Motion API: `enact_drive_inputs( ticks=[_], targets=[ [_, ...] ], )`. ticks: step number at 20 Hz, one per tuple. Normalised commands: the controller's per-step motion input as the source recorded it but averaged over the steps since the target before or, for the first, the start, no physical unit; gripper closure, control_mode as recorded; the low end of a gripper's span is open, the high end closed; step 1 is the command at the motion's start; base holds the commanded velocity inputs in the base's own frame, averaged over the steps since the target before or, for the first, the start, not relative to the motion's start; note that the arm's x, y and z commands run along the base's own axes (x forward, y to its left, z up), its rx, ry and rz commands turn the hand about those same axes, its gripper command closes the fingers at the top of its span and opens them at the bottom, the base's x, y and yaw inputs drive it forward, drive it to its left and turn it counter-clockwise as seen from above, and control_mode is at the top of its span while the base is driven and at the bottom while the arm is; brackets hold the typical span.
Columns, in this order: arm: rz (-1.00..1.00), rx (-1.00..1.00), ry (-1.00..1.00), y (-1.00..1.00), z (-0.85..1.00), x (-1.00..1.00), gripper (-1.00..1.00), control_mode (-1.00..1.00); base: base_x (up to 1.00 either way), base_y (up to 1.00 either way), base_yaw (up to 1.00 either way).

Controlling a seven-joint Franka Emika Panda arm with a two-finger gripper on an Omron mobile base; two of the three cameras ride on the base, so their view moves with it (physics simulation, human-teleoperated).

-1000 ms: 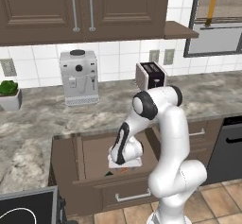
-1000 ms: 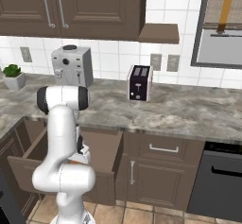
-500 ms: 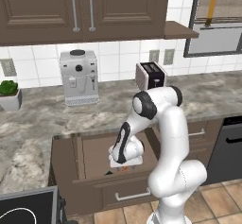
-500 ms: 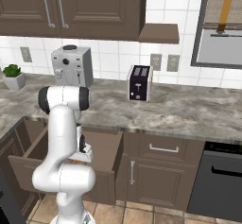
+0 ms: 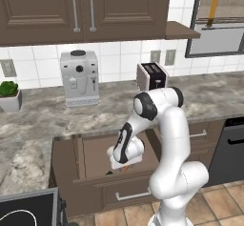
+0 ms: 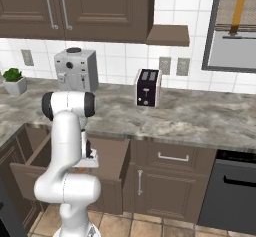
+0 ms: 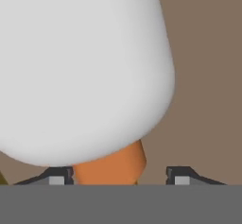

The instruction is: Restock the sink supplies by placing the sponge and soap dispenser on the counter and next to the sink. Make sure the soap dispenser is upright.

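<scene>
Inside open drawer (image 5: 90, 160) below desk (image 5: 43, 120): gripper (image 7: 120, 178) lowered over soap dispenser (image 7: 80, 72), white body lying on drawer floor, orange nozzle (image 7: 111, 166) between fingertips (image 7: 182, 176) (contact not discernible; whether pinching or merely straddling cannot be told). Toaster (image 5: 152, 76) and coffee machine (image 5: 79, 77) standing on desk.

A glossy white arm (image 5: 171, 125) of rounded segments with dark joint bands.
</scene>
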Motion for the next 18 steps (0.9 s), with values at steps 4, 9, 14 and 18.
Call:
enact_drive_inputs(
  ticks=[4,9,14,18],
  targets=[
    [0.19,0.02,0.0,0.0,0.0,0.0,1.0,-1.0,0.0,0.0,0.0],
    [0.14,0.03,-0.08,0.0,0.24,0.0,1.0,-1.0,0.0,0.0,0.0],
    [0.15,0.07,-0.03,0.0,0.64,0.0,1.0,-1.0,0.0,0.0,0.0],
    [0.16,0.08,0.0,-0.12,0.81,-0.04,1.0,-1.0,0.0,0.0,0.0]
  ],
)
